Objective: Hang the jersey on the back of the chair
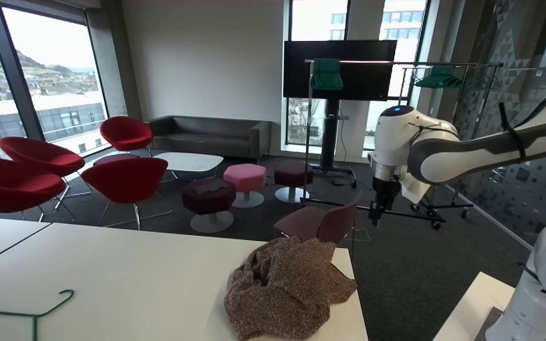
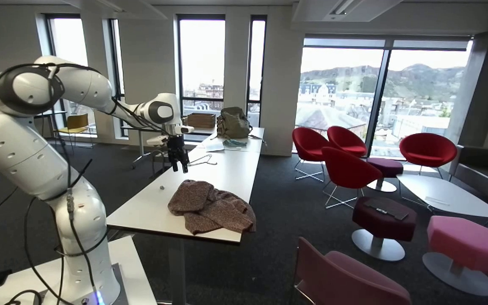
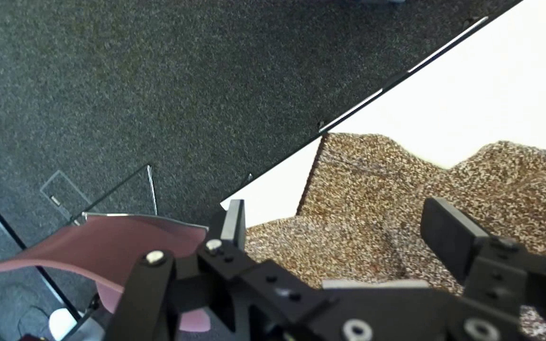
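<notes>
The jersey (image 2: 212,208), seen in the wrist view behind the widely parted fingers (image 3: 446,237) of the gripper (image 2: 180,169), is heaped at the end of a white table (image 2: 235,169), beyond which, across the floor (image 2: 271,203), are placed the chair (image 2: 333,277), a clothes rail (image 1: 363,62) and pink stool (image 1: 244,177).

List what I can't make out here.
Jersey: full shape hidden by its own folds in both exterior views; partly behind the gripper in the wrist view.
Chair: lower part cut off by the bottom edge in an exterior view.
Grey thing on the table: too small to identify in an exterior view.
</notes>
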